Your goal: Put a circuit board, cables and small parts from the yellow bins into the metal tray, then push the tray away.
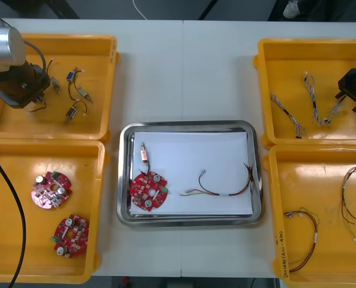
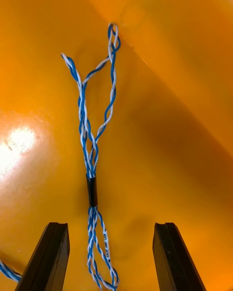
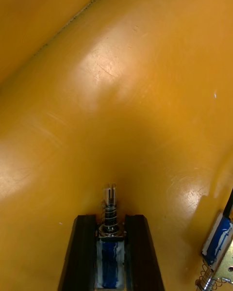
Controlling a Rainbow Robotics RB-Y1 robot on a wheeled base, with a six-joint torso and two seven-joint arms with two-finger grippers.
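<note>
Left wrist | left hand (image 3: 110,223) grips small metal part (image 3: 109,206) | right hand (image 2: 111,228) wide, cable (image 2: 91,184) reaching bin wall (image 2: 184,53)

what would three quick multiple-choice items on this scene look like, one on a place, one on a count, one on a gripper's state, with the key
1. Where is the left gripper?
A. in the far left yellow bin
B. in the near left bin
C. in the far right bin

2. How many circuit boards lie in the metal tray?
A. none
B. one
C. two

3. How does the right gripper stand?
A. open, the blue and white cable between its fingers
B. shut on the cable
C. shut on nothing

Key:
1 A: the front view has the left arm over that bin, and its wrist view shows it shut on a small metal part above the yellow floor.
2 B: one red board lies at the tray's near left corner.
3 A: its fingers stand wide apart, clear of the cable.
</note>
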